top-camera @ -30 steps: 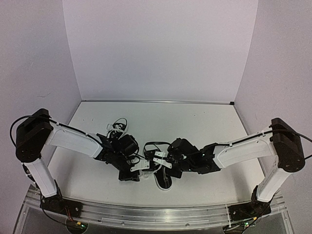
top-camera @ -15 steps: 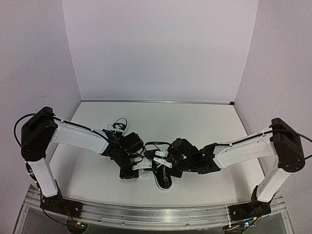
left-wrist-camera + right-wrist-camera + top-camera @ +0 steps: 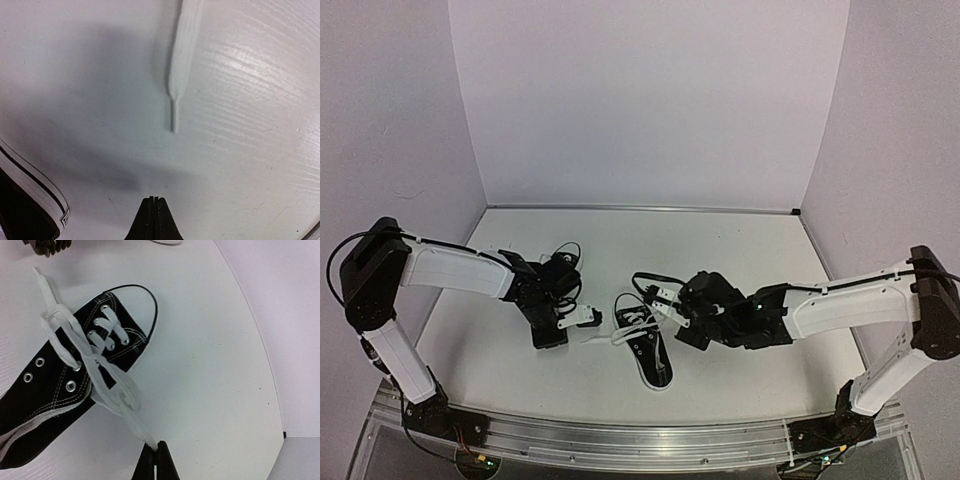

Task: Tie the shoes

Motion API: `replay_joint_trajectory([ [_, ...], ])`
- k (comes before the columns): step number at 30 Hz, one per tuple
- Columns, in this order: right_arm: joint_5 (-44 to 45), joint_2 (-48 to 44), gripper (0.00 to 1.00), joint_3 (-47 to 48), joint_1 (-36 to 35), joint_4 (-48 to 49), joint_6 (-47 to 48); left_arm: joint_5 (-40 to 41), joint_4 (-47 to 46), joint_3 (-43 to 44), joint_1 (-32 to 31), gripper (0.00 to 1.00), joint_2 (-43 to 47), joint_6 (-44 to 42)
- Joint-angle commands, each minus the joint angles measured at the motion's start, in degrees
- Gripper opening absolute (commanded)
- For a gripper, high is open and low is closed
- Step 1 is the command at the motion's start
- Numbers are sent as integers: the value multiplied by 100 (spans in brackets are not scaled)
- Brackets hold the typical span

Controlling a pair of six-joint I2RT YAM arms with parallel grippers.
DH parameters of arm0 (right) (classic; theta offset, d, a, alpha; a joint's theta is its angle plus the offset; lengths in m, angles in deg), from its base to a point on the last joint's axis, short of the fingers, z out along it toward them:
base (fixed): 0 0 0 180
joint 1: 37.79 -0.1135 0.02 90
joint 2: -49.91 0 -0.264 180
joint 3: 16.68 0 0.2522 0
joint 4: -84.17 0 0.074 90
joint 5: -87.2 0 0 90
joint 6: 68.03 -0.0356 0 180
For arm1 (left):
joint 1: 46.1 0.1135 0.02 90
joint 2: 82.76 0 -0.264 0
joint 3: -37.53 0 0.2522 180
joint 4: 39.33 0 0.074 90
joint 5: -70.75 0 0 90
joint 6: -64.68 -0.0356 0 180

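Plainly, the right pincer (image 3: pixel 156 449) pinches the lace (image 3: pixel 100 380) of the shoe (image 3: pixel 45 390) lying midway on the bench (image 3: pixel 210 370); the left pincer (image 3: pixel 154 202) is pressed together, empty — a one-sided pull could drag the shoe.

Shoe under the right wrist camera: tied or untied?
Untied: the lace runs loose from the shoe to the shut right gripper; no bow shows.

Since a second ago, parted from the meeting point over the near shoe (image 3: pixel 650 355): left claw (image 3: pixel 588 318) drawn off leftward, right claw (image 3: pixel 665 297) drawn off rightward and toward the back. Shoe top now uncovered from above. Left claw gone from partly open to closed, nothing pinched; loose lace end (image 3: pixel 178 75) flat on the table (image 3: pixel 260 125) ahead of it. Lace (image 3: pixel 115 390) pulled out from the shoe to the right claw's tips.
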Motion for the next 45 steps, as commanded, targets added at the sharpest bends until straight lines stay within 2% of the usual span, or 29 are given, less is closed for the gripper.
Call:
replay_joint_trajectory([
  [1,494,-366,0,-47,83,-312,-264,167,-20,-183,97,0,238,46],
  [5,186,-455,0,-23,89,-385,-219,-23,-486,-257,89,3,605,54],
  [8,28,-300,0,69,93,-385,-245,-555,-1042,-385,32,24,1100,19],
  [12,-60,-70,0,159,88,-387,-257,-1166,-1556,-444,-85,35,1204,2],
  [19,-67,-15,0,211,91,-385,-301,-1189,-1547,122,-358,41,103,-72],
  [25,1,-96,0,131,87,-378,-301,-1178,-1976,425,-461,42,-532,127],
  [31,5,-201,0,79,92,-341,-312,-1254,-1678,801,-463,42,-1064,96],
  [35,18,-242,0,54,88,-321,-319,-1248,-1360,1021,-466,38,-1354,60],
  [36,17,-261,0,48,89,-315,-323,-1272,-1229,1079,-464,33,-1399,47],
  [38,42,-308,0,33,94,-313,-311,-1378,-924,1222,-450,14,-1484,26],
  [40,128,-375,0,24,104,-317,-281,-1347,-693,1290,-401,1,-1498,52],
  [42,245,-448,0,24,112,-324,-251,-1213,-438,1338,-306,0,-1473,134],
  [45,446,-489,0,39,184,-338,-258,-552,-283,1310,-100,0,-1270,468],
])
